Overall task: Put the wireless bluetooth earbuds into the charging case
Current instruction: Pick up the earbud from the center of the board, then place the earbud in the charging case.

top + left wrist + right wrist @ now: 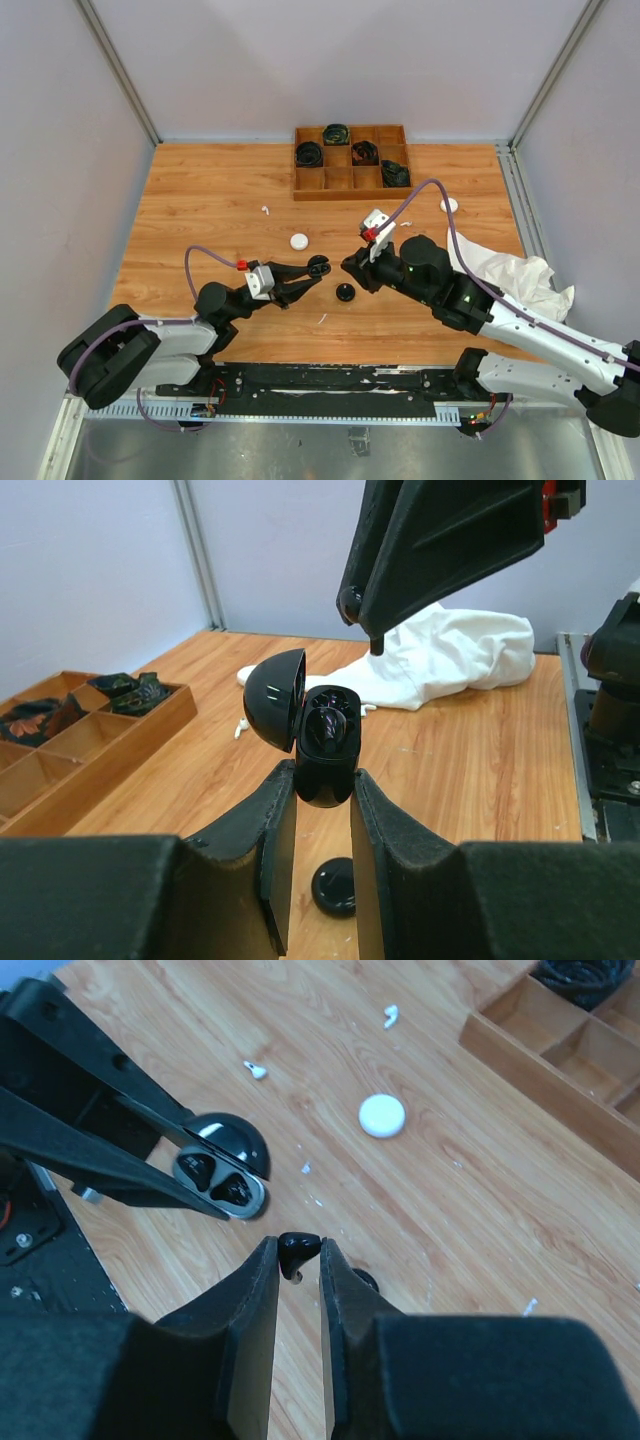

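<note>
A glossy black earbud (299, 1248) sits pinched in the fingertips of the right gripper (297, 1256), just beside the charging case (325, 750). This rounded black case, domed lid hinged open, is clamped by the left gripper (322, 777) above the wood-grain table (200, 200). Both arms reach inward, tips facing.

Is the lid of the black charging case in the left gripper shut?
No, the charging case clamped in the left gripper has its lid hinged open to one side, showing the inside.

Four round cases (299, 241) (two white) — four cloth bundles (310, 153).
</note>
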### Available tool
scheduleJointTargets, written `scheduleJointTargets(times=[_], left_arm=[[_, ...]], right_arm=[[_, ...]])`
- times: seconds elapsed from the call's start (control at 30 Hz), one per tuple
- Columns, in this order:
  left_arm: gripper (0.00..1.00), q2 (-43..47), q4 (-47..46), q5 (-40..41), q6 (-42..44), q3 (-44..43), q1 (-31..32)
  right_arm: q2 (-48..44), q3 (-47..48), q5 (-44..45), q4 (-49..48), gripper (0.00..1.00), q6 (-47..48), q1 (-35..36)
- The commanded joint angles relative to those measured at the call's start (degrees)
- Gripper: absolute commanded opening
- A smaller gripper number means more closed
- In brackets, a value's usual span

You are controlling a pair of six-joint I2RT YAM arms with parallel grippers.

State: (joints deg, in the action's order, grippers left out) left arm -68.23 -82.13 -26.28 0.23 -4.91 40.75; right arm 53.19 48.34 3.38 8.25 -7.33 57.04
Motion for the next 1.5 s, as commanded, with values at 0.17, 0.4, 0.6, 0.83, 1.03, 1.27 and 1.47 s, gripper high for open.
scheduleJointTargets(times=[0.17,0.4,0.6,0.83,1.03,1.27,1.47], left_arm=[[0.00,-0.13,-5.04,0.50,-1.41,-1.56,1.17],[0.00,0.50,-3.99,0.79,-2.03,-1.95,1.41],[0.00,0.89,-3.82,0.96,-2.83,-2.21,1.44],[0.00,1.03,-3.72,1.59,-3.50,-2.21,1.44],[0.00,1.22,-3.74,2.33,-4.75,-2.38,1.44],[0.00,1.56,-3.82,2.64,-5.55,-2.04,1.44],[0.00,1.79,-3.90,2.70,-5.93,-1.85,1.44]], right_arm=[[-0.24,-3.17,-0.35,-16.30,0.15,-1.09,3.97],[2.34,-2.66,-1.26,-17.60,0.15,-1.10,4.90],[4.11,-2.42,-1.23,-17.74,0.16,-1.10,5.19],[5.64,-1.57,-2.46,-16.82,0.16,-1.06,5.56],[6.53,-1.62,-2.45,-16.58,0.17,-0.93,5.98],[4.43,-3.89,1.58,-19.07,0.16,-0.85,6.60],[3.11,-5.02,1.58,-20.66,0.16,-0.93,6.60]])
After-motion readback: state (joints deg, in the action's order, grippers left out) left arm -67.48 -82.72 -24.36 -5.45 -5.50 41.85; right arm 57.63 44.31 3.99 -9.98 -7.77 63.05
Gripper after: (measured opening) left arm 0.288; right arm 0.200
